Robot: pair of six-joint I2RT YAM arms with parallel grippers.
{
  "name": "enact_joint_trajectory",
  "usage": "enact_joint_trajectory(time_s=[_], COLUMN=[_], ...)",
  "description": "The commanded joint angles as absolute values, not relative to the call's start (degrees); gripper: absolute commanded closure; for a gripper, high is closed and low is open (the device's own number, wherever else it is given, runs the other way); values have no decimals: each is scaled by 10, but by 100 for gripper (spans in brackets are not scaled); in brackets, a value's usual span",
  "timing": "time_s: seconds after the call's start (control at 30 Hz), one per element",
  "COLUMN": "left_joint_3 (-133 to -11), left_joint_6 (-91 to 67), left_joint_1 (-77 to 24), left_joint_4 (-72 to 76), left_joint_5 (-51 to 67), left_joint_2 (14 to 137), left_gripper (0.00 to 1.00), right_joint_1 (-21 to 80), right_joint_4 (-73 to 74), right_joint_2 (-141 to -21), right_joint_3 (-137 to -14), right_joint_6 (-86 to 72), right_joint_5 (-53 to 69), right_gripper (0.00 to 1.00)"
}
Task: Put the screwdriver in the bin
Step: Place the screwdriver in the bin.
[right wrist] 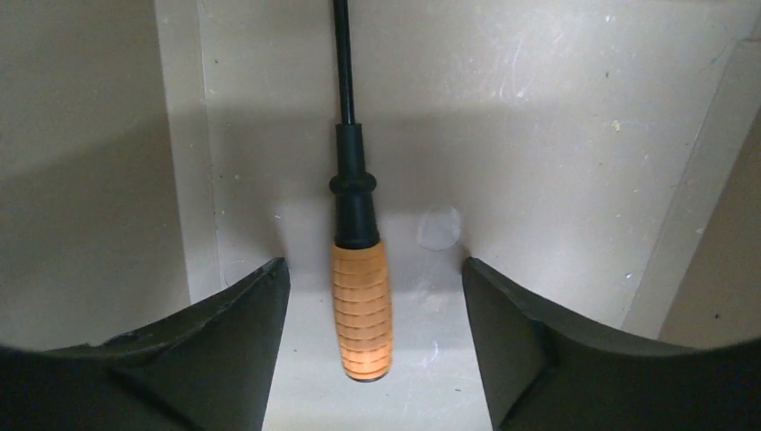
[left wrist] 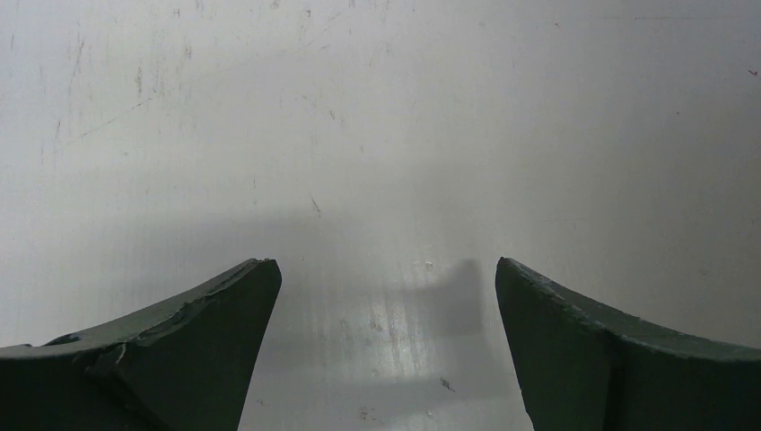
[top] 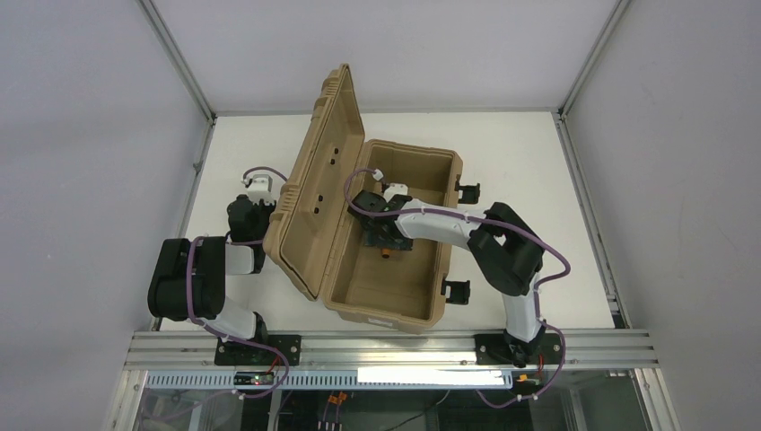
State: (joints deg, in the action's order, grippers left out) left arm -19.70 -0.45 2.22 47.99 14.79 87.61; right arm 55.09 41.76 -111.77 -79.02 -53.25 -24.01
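Right gripper (right wrist: 375, 265): fingers spread, gripping nothing, lowered inside the bin (top: 446, 269).
Screwdriver (right wrist: 361, 305): lies on the bin floor between those fingers, touching neither; orange handle nearest the wrist, black shaft pointing away.
Lid (top: 314, 193): raised open.
Left gripper (left wrist: 386, 264): fingers spread, empty, over the table (left wrist: 359, 108), outside the lid.

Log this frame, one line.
right end effector: open, in bin | screwdriver: on bin floor, ungripped | left end effector: open, over table
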Motion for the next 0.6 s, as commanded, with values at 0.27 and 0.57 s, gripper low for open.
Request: enact_joint_trajectory(time_s=[0.27,0.57], left_joint_3=[-203,-203], left_joint_6=[2,2], left_joint_1=[19,20], left_joint_4=[496,496], left_joint_5=[143,143], left_joint_2=[864,865], left_gripper=[1,1], right_joint_1=[558,558], right_joint_4=[442,503], right_joint_2=[-1056,-1014], right_joint_3=[-796,-839], right_joint_6=[-571,-564], right_joint_5=[-284,-306], right_gripper=[1,1])
